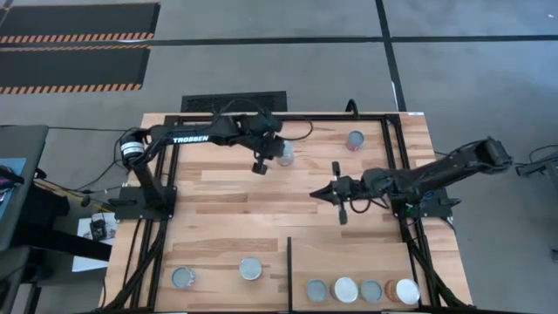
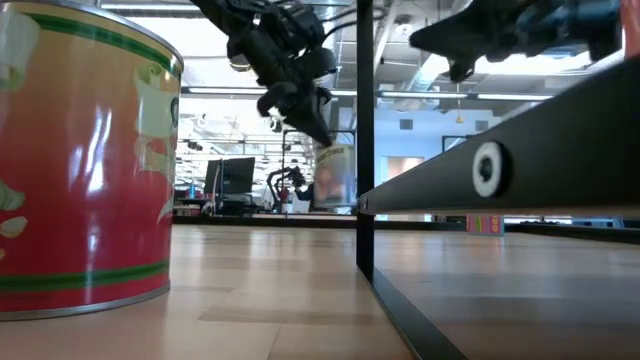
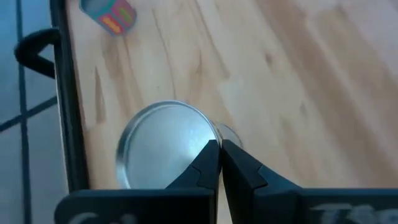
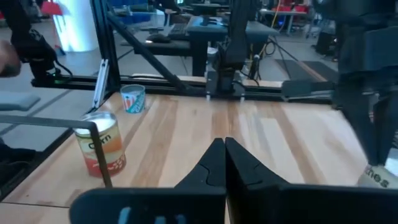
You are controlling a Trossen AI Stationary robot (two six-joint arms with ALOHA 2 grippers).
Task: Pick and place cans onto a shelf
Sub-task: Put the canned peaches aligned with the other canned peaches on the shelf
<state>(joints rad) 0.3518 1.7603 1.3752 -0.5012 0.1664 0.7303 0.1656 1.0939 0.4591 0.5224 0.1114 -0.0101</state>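
My left gripper (image 1: 275,153) is over the table's far middle, shut on a can with a silver top (image 3: 163,149). In the low view this can (image 2: 335,178) hangs under the fingers. My right gripper (image 1: 316,194) is shut and empty above the middle of the table. Another can (image 1: 356,139) stands at the far right. Two cans (image 1: 250,269) (image 1: 183,277) stand near the front left. The shelf (image 1: 349,257) lies at the front right behind a black divider bar (image 1: 289,270). Several cans (image 1: 346,290) stand in a row on the shelf's near edge. My left gripper pinches the can at the edge of its round top (image 3: 210,135) between its two fingertips. I cannot tell whether they have the rim or a tab. The fingers come from above, slanting down. The can hangs below them, slightly tilted, with its bottom (image 2: 336,207) clear of the table.
A black metal frame (image 1: 403,157) runs along the table's sides. The low view has a big red can (image 2: 80,160) close at the left and the divider's upright post (image 2: 365,140) in the middle. Bare wood lies between the two grippers and the shelf.
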